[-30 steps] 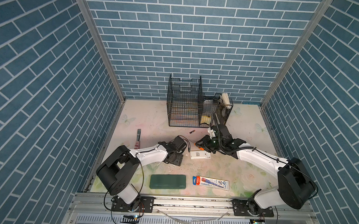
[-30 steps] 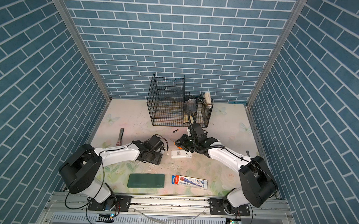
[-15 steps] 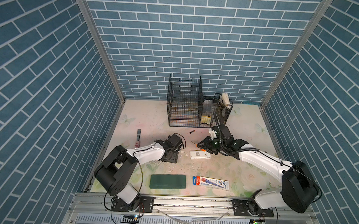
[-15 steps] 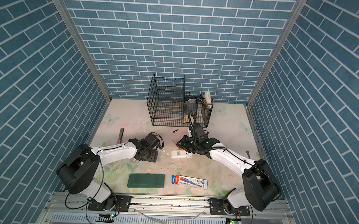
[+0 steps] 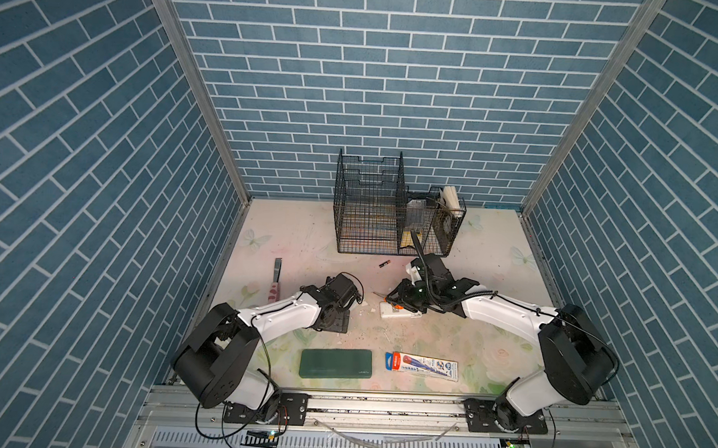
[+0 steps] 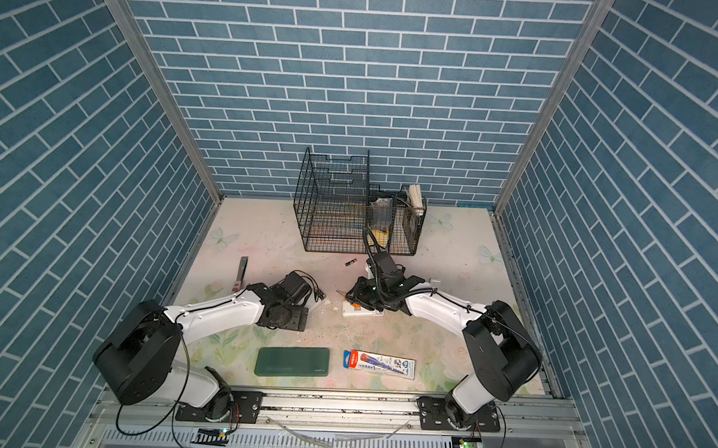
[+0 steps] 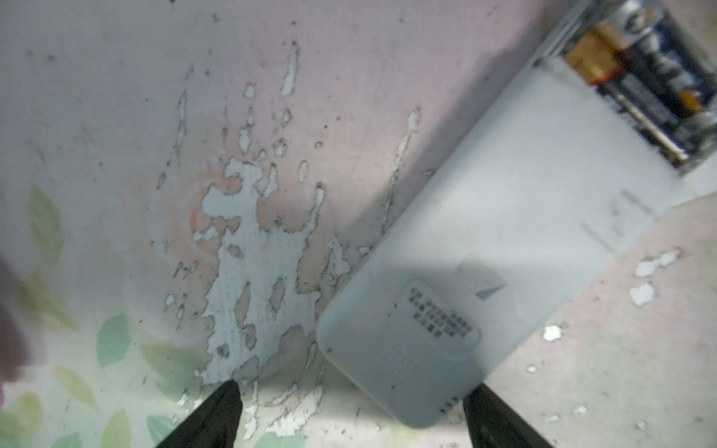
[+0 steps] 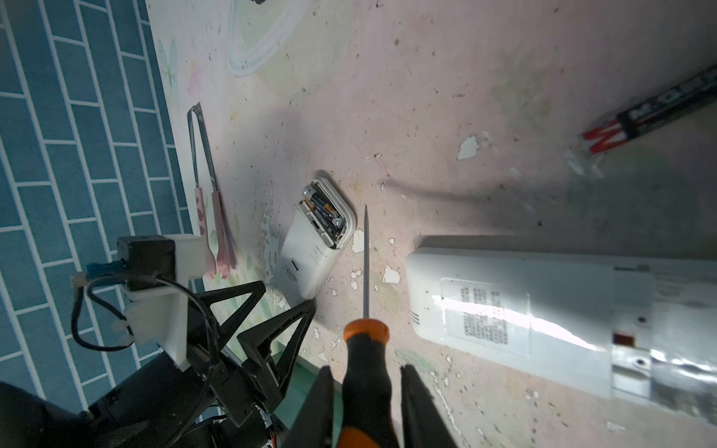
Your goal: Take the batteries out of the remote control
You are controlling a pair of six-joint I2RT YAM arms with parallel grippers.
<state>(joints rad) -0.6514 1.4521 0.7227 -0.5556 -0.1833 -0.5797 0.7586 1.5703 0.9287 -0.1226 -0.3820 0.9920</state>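
A small white remote control (image 7: 485, 279) lies back-up on the table, its compartment uncovered with two black batteries (image 7: 636, 73) inside; it also shows in the right wrist view (image 8: 310, 248). My left gripper (image 7: 355, 391) stands open, one finger on each side of that remote's closed end. A longer white remote (image 5: 399, 312) lies mid-table. Just above it my right gripper (image 8: 366, 372) is shut on an orange-and-black screwdriver (image 8: 364, 349), whose tip points between the two remotes. One loose battery (image 5: 384, 264) lies near the wire rack.
A black wire rack (image 5: 370, 209) and a wire basket (image 5: 436, 224) stand at the back. Pink-handled tweezers (image 5: 277, 271) lie by the left wall. A green case (image 5: 336, 362) and a toothpaste box (image 5: 422, 365) lie near the front edge.
My left gripper has drawn back to the left, away from the longer remote, and its jaws have opened wider. The right gripper still holds the screwdriver in much the same place.
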